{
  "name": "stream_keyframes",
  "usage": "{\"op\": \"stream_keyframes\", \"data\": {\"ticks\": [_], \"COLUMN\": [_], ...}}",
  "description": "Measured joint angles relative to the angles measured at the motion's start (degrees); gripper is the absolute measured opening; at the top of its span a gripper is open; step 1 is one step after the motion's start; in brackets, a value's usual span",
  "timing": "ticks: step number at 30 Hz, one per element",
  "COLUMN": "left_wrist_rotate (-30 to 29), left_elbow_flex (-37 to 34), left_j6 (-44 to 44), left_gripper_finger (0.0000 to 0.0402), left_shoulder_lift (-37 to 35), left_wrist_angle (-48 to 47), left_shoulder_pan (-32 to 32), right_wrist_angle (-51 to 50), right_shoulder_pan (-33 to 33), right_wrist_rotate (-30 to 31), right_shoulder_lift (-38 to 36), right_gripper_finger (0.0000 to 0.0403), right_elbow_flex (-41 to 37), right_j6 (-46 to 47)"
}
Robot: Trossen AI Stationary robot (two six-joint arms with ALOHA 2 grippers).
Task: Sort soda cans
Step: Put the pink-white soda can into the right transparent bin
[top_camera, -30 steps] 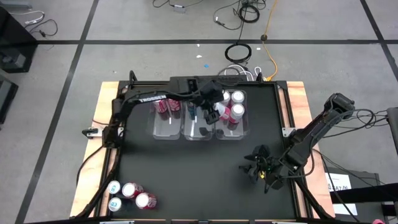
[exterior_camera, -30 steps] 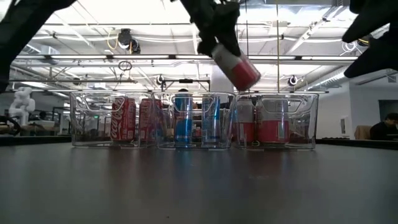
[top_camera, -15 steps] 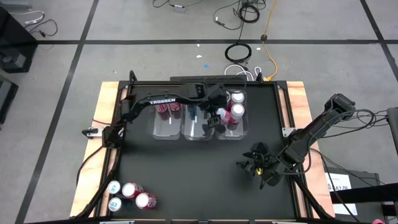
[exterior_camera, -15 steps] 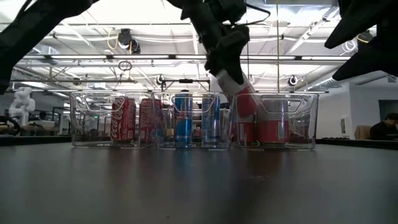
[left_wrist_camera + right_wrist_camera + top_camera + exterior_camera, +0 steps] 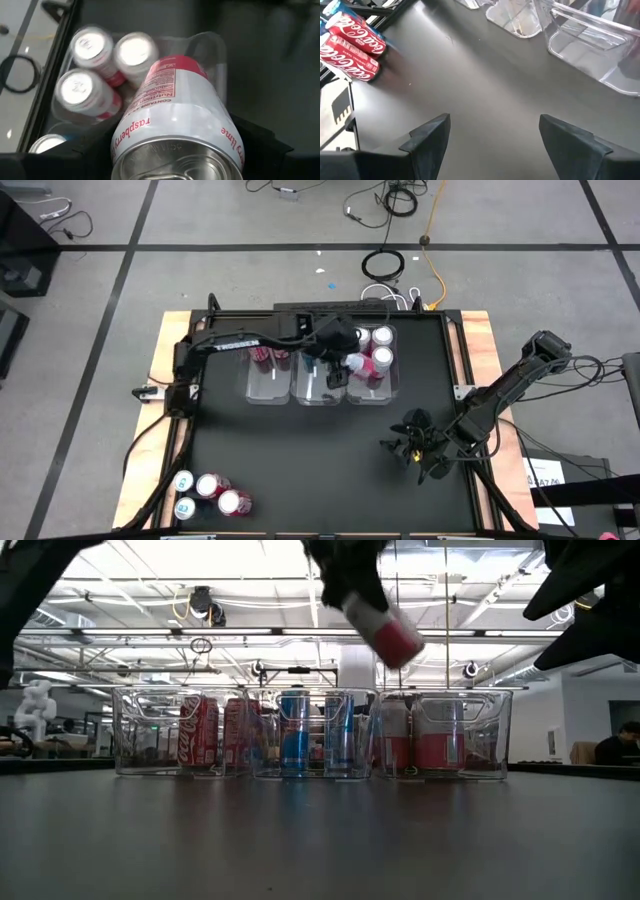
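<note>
My left gripper (image 5: 340, 360) hangs over the far middle of the table, shut on a pink-and-white soda can (image 5: 386, 634) held slanting above the right-hand clear bin (image 5: 392, 387). That bin holds three upright pink cans (image 5: 91, 44). The middle bin (image 5: 318, 388) holds blue cans (image 5: 294, 734) and the left bin (image 5: 262, 388) holds red cans (image 5: 197, 732). Several loose cans (image 5: 212, 492) lie at the near left corner. My right gripper (image 5: 495, 135) stands open over bare table at the right, with nothing between its fingers. My left gripper pinches the can's body near its silver top end (image 5: 150, 145), one dark finger (image 5: 262, 147) on each side. The fingers slant down from above and lie along the can. The can is lifted clear of the bin, tilted, its bottom end (image 5: 402, 648) lowest.
The three clear bins stand side by side at the far middle. Two red cola cans (image 5: 354, 42) show in the right wrist view near the table's edge. Bare dark tabletop (image 5: 300, 460) lies between the bins and the near edge.
My left gripper sank with the pink can until it dipped into the right-hand bin. It then rose again, and the can now hangs tilted above the bin's rim. The grip has not changed.
</note>
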Motion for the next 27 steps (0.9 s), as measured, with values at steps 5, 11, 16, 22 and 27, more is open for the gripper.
{"op": "stream_keyframes", "data": {"ticks": [5,11,16,22,27], "left_wrist_rotate": [0.0,-2.7,-4.0,-4.1,-3.2], "left_elbow_flex": [0.0,0.0,-1.0,-1.1,-1.1], "left_j6": [0.0,-3.0,-10.9,-18.2,-21.6], "left_gripper_finger": [0.032,0.032,0.032,0.032,0.032], "left_shoulder_lift": [-1.9,-1.3,-1.2,0.4,3.7], "left_wrist_angle": [-1.8,-2.5,-5.5,-14.8,-15.2], "left_shoulder_pan": [-5.7,-11.9,-12.8,-13.0,-13.1], "right_wrist_angle": [0.0,-0.4,-0.6,-0.6,-0.1], "right_shoulder_pan": [0.0,0.0,0.1,0.1,0.2], "right_wrist_rotate": [-2.4,-6.4,-9.4,-12.5,-13.8], "right_shoulder_lift": [0.0,0.0,0.0,0.0,-0.1], "right_gripper_finger": [0.0297,0.0297,0.0297,0.0297,0.0297], "right_elbow_flex": [0.0,0.0,0.0,0.0,0.0], "right_j6": [-2.9,-4.4,-4.4,-6.0,-7.4]}}
